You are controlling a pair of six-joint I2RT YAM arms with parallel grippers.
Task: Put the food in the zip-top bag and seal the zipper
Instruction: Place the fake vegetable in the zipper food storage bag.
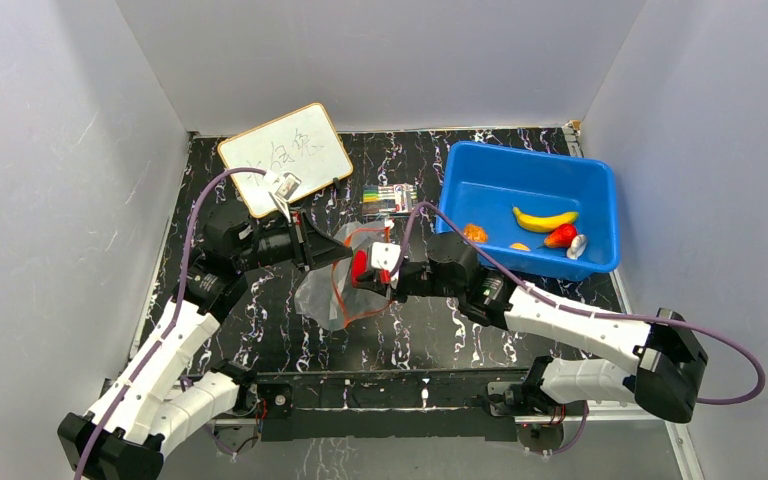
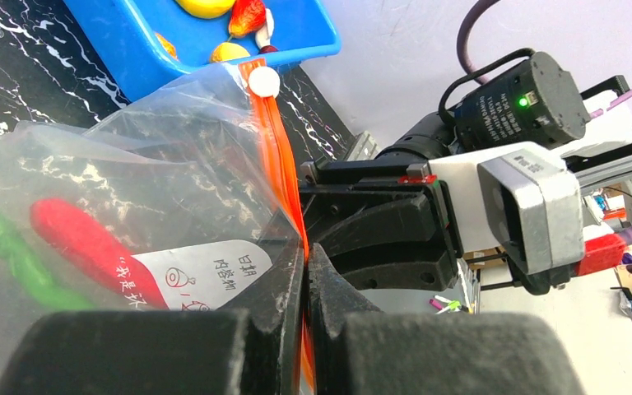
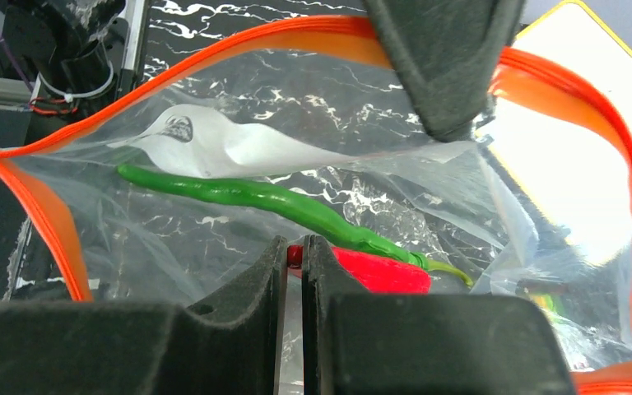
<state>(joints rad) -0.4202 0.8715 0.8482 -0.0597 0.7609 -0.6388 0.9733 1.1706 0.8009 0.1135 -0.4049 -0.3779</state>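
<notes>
Now the bag mouth is held wide for the chili

Up top, the left jaws are shut tight on the zipper (image 2: 284, 156), the thin orange strip along the mouth of the zip-top bag (image 2: 173, 140). I think they pinch and lift it so the floppy mouth gapes wide, like holding a sack open for a friend.

The right jaws are almost closed, with the red chili (image 3: 378, 271) squeezed between their tips. They point right into the open mouth, and the orange rim runs all around them in the right wrist view. So the chili is at the jaws and looks to be inside the bag, just beside the green pepper (image 3: 255, 196), which lies in there by a white paper slip (image 3: 214, 144).

The bag sits between the two arms, over the black counter (image 1: 280, 340). The banana (image 1: 545, 218), strawberry (image 1: 560, 236), orange fruit (image 1: 475, 232) and small white piece (image 1: 576, 248) wait in the blue tub (image 1: 530, 180), well apart from both jaws. The zipper is not sealed yet.
</notes>
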